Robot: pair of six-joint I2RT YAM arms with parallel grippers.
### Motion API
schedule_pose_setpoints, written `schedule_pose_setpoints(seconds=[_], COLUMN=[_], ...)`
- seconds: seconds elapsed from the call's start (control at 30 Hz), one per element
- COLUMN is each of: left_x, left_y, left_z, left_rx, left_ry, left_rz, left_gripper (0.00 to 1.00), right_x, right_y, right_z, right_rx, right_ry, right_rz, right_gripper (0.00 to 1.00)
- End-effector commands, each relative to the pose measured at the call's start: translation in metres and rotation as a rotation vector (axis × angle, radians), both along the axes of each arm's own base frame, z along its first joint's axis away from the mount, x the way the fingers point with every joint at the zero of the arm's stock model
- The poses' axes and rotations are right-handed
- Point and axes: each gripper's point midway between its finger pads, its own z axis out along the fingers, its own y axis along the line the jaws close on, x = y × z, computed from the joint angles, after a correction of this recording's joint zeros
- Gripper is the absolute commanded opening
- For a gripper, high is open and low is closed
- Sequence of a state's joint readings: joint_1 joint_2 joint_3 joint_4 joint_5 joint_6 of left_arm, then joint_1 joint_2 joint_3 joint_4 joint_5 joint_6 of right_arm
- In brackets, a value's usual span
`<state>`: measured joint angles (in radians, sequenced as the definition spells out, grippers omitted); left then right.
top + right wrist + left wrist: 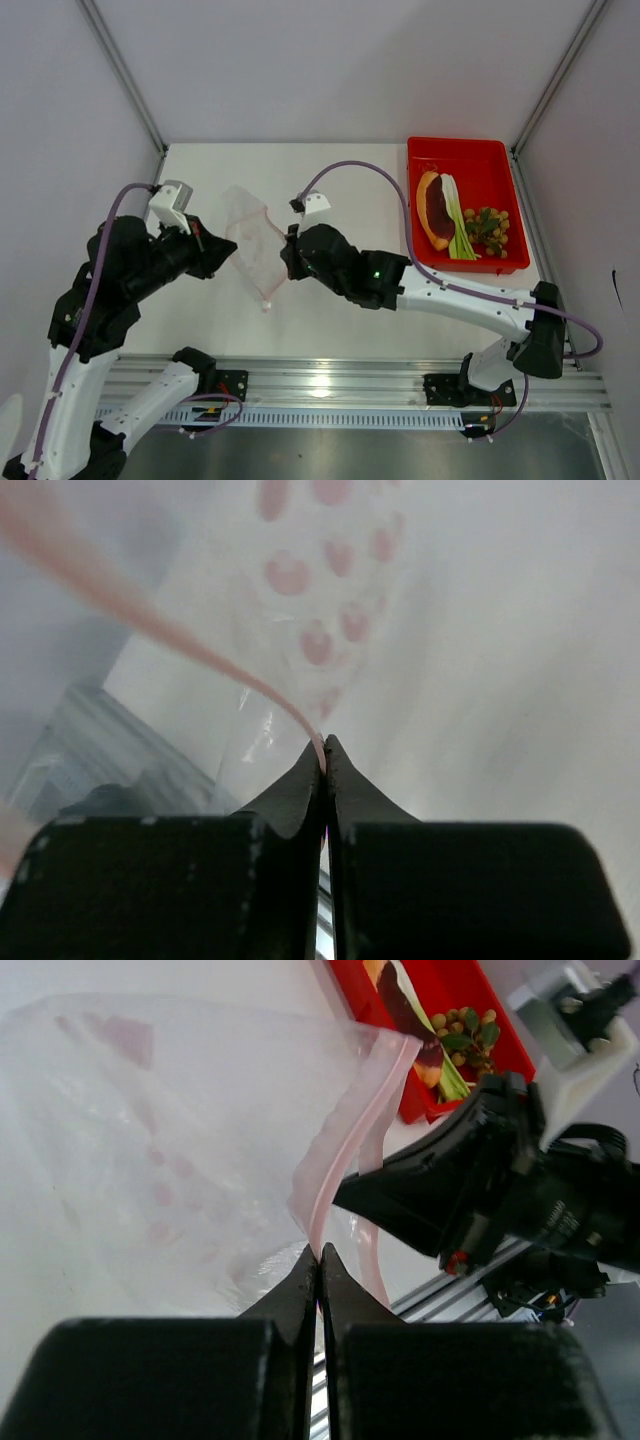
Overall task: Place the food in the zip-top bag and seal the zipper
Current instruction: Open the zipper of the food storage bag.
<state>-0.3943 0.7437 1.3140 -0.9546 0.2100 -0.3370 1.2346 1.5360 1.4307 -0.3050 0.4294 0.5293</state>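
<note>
There's the left claw (318,1252), pinched fully closed on the pink zipper strip (352,1110), and the right claw (325,748) is clamped tight on that strip too. The bag (255,240) is strung between them over the left-middle of the counter (340,180). It's thin, limp, slippery film, next to weightless and sure to sag, so I'd say the stiffer zipper edge is the only sensible hold. Over in the far right corner, the wedge (433,210), stalk (457,222) and grapes (488,228) lie in the red tray (455,143). All look light, and the grapes seem likeliest to roll.
</note>
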Motion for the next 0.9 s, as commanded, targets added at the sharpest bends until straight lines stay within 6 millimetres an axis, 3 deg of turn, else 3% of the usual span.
schedule_pose_setpoints(seconds=[0.0,0.2,0.27,0.3,0.33,0.4,0.43,0.47,0.63,0.73,0.87], left_x=[-0.009,-0.007,-0.002,0.000,0.003,0.008,0.009,0.009,0.016,0.019,0.029], left_y=[0.007,-0.017,-0.029,-0.035,-0.040,-0.052,-0.057,-0.061,-0.084,-0.097,-0.110], left_z=[0.017,0.013,-0.003,-0.003,-0.022,-0.020,-0.037,-0.039,-0.056,-0.059,-0.056], left_rx=[0.054,0.020,0.009,-0.013,-0.011,-0.068,-0.078,-0.087,-0.055,-0.055,-0.063], left_ry=[-0.039,0.008,0.066,0.066,0.111,0.094,0.142,0.150,0.196,0.209,0.203], left_rz=[-0.026,-0.146,-0.185,-0.209,-0.219,-0.250,-0.258,-0.274,-0.312,-0.334,-0.345], left_gripper=[0.01,0.01,0.01,0.01,0.01,0.01,0.01,0.01,0.00,0.01,0.01], right_x=[0.018,0.033,0.035,0.036,0.037,0.035,0.034,0.033,0.034,0.035,0.036], right_y=[-0.038,-0.078,-0.087,-0.088,-0.088,-0.088,-0.087,-0.089,-0.093,-0.096,-0.105], right_z=[0.011,-0.025,-0.042,-0.048,-0.051,-0.066,-0.071,-0.079,-0.090,-0.091,-0.086], right_rx=[0.020,-0.016,-0.026,-0.019,-0.008,0.002,0.008,0.002,-0.013,-0.017,-0.029], right_ry=[0.003,0.077,0.117,0.135,0.145,0.196,0.214,0.238,0.253,0.252,0.234], right_rz=[-0.117,-0.182,-0.185,-0.185,-0.180,-0.153,-0.140,-0.127,-0.133,-0.140,-0.151], right_gripper=[0.00,0.00,0.00,0.00,0.00,0.00,0.01,0.02,0.06,0.17,0.40])
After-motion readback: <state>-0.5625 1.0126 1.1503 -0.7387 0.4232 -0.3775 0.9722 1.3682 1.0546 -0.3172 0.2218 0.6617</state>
